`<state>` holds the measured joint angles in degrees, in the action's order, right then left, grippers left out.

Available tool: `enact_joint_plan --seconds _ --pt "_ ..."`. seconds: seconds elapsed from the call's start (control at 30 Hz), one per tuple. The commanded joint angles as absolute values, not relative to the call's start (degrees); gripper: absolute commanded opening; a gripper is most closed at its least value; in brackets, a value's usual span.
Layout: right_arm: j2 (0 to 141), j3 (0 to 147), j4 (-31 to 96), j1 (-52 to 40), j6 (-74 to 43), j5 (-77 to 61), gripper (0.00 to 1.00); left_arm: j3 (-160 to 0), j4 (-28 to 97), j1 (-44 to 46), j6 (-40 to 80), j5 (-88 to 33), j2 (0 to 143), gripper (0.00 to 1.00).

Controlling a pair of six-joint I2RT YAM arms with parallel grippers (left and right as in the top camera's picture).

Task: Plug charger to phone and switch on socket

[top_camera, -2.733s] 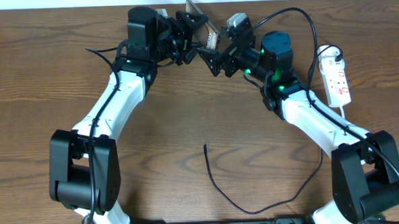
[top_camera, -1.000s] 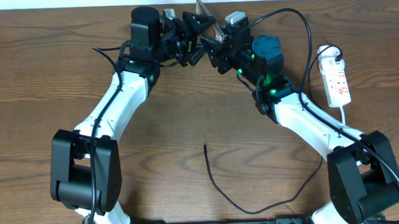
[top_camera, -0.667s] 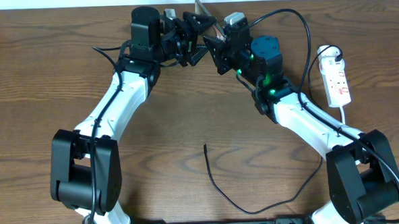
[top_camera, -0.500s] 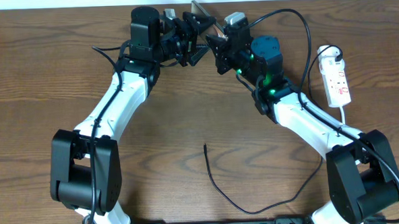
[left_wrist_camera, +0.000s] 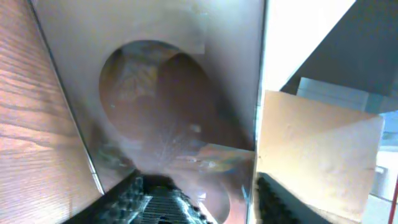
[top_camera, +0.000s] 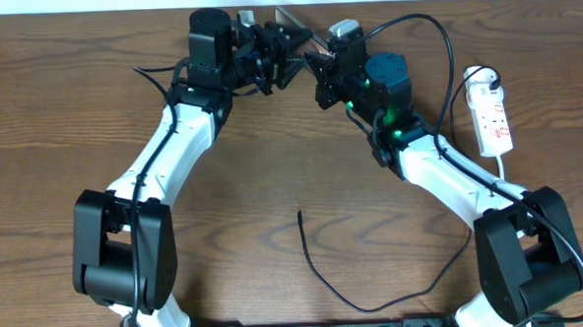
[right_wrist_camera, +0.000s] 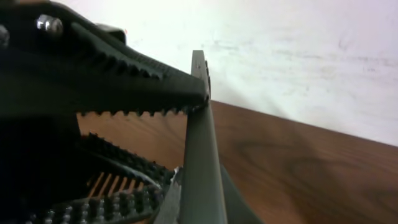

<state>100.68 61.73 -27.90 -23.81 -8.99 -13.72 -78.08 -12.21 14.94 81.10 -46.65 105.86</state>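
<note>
The phone (top_camera: 291,19) is held up in the air over the far edge of the table, between both grippers. In the left wrist view its face (left_wrist_camera: 180,93) with the brownish oval fills the frame. My left gripper (top_camera: 287,49) (left_wrist_camera: 208,202) has a finger at each side edge of the phone. My right gripper (top_camera: 313,56) (right_wrist_camera: 199,202) is shut across the phone's thin body (right_wrist_camera: 202,155), which that view shows edge-on. The charger (top_camera: 326,280) lies loose near the front, its plug tip (top_camera: 300,214) free. The socket (top_camera: 491,115) lies at the far right.
The socket's white plug head (top_camera: 480,74) and cord sit at its far end. A black cable (top_camera: 433,24) loops over the right arm. A light wall runs just behind the table's far edge (right_wrist_camera: 298,56).
My right gripper has closed onto the phone. The phone has tipped to show more of its edge from above. The left fingers have drawn a little closer together.
</note>
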Motion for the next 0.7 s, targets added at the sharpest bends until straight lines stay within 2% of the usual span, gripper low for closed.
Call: enact_joint_plan --seconds 0.0,0.03,0.17,0.5,0.67 --pt "100.42 62.89 -28.49 -24.05 -9.41 -14.22 0.01 -79.61 -12.49 15.31 81.28 -48.82 104.03 0.88" --pt "100.42 62.89 -28.36 -24.05 -9.41 -13.89 0.01 -79.61 -12.51 15.29 81.25 -48.84 104.03 0.91" --pt "100.42 62.89 -27.55 -23.94 -9.39 -13.39 0.01 -79.61 -12.51 15.07 81.25 -48.90 104.03 0.93" --pt "100.42 62.89 -27.46 -22.04 -9.69 -12.12 0.01 -79.61 -12.51 11.79 80.01 -53.63 104.03 0.93" --pt "100.42 62.89 -27.68 -19.88 -14.06 -12.19 0.01 -79.61 -12.51 8.47 77.52 -58.46 104.03 0.93"
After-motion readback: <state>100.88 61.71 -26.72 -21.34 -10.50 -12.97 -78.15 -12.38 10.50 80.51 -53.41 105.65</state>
